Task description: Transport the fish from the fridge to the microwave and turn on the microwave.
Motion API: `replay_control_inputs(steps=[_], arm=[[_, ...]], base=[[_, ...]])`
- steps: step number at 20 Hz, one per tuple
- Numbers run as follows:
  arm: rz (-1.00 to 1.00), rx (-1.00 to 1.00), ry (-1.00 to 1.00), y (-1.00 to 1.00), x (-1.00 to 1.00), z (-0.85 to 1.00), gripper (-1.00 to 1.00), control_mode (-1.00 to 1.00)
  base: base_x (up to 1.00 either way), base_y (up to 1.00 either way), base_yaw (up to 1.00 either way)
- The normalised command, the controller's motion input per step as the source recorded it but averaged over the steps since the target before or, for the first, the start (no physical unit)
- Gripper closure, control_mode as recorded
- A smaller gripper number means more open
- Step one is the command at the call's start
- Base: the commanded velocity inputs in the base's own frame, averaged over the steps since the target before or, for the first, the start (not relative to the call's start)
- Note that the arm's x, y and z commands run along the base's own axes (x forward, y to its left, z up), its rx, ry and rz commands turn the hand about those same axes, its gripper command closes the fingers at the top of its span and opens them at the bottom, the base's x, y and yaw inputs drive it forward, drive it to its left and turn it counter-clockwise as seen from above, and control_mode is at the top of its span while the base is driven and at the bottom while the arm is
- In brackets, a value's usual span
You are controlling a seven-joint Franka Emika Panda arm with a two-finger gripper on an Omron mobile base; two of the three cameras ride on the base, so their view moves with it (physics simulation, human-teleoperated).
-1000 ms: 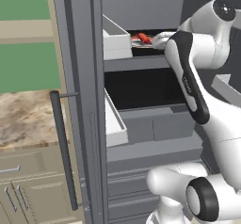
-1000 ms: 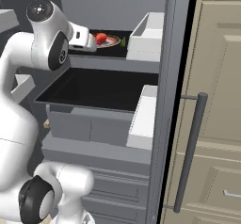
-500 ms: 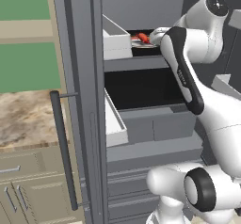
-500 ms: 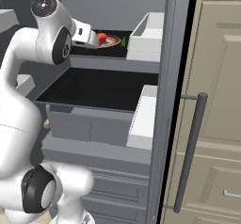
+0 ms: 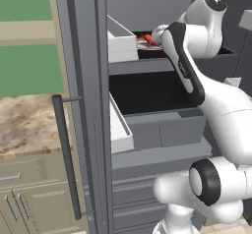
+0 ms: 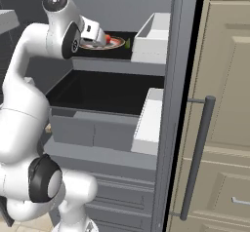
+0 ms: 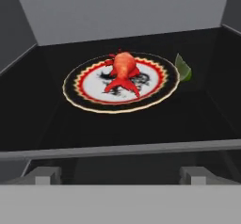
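The fridge [image 5: 81, 80] stands open, its dark bar handle [image 5: 66, 159] on the door. On its black upper shelf lies a round patterned plate [image 7: 70, 84] with a reddish ring. The fish [image 7: 123, 70], small and red-orange, rests at the plate's middle; it also shows as fish [image 6: 107, 38] and fish [image 5: 147, 40]. My gripper [image 7: 120, 176] is open at the shelf's front edge, a short way before the plate, with nothing between its fingertips [image 7: 42, 175]. From the right, the gripper [image 6: 100, 36] is level with the plate [image 6: 117, 43]. The microwave is out of view.
A small green piece [image 7: 182, 69] lies on the shelf beside the plate. A white bin [image 6: 151, 43] sits at the shelf's door side. Below are a dark open compartment and a grey drawer [image 5: 162, 125]. Beige cabinets [image 6: 229, 104] flank the fridge.
The arm has lifted its elbow and pushed the hand deeper towards the upper shelf, closer to the plate. The jaws stayed open and the fish has not moved.
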Motion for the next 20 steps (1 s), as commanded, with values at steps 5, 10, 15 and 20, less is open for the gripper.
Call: replay_control_inputs(steps=[5,10,15,20], arm=[[0.0,0.0,0.0,0.03,0.42,-0.01,-1.0,-1.0],[0.0,0.0,0.0,0.03,0.41,-0.06,-1.0,-1.0],[0.0,0.0,0.0,0.0,0.36,-0.05,-1.0,-1.0],[0.0,0.0,0.0,0.0,0.38,0.0,-1.0,-1.0]], base=[[0.0,0.0,0.0],[0.0,0.0,0.0],[0.0,0.0,0.0],[0.0,0.0,0.0]])
